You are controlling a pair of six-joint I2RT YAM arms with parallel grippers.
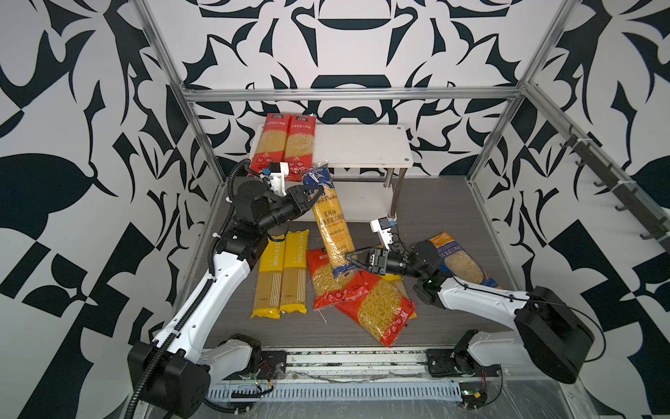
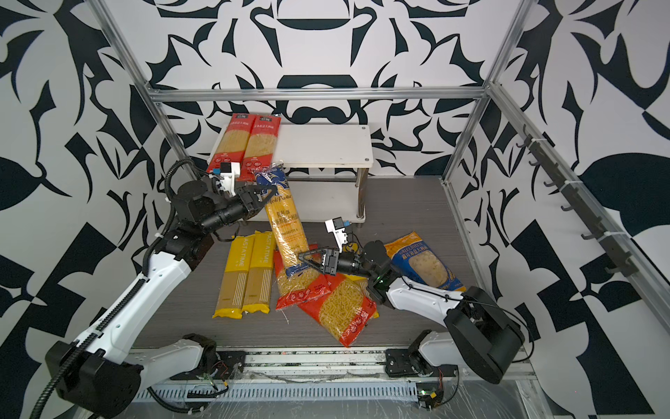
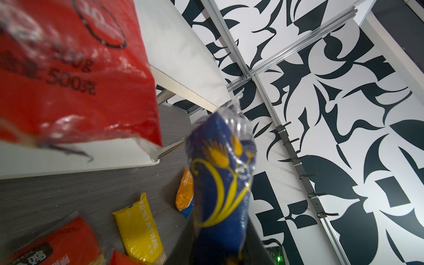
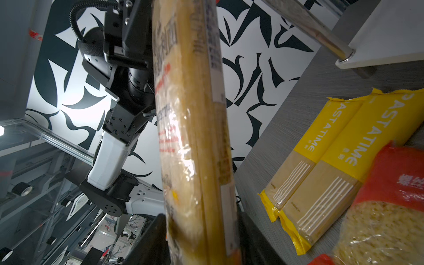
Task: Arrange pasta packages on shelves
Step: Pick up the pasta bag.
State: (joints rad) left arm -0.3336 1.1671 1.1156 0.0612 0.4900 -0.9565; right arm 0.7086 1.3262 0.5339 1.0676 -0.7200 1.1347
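Note:
A long yellow spaghetti pack [image 1: 328, 225] [image 2: 282, 225] hangs tilted above the table. Its blue top end lies by the front edge of the shelves' top board [image 1: 362, 145]. My left gripper [image 1: 318, 194] [image 3: 220, 252] is shut on that top end. My right gripper [image 1: 352, 258] [image 4: 202, 241] is closing on the lower end. Two red spaghetti packs [image 1: 282, 145] lie side by side on the left of the top board. On the table lie three yellow PASTATIME packs [image 1: 282, 275], two red fusilli bags [image 1: 380, 312] and a blue-orange bag [image 1: 464, 265].
A chrome leg [image 1: 397, 196] of the shelves stands just behind my right wrist. Aluminium frame rails [image 1: 348, 93] box in the table at the back and sides. A rail of dark hooks [image 1: 616, 188] runs along the right wall.

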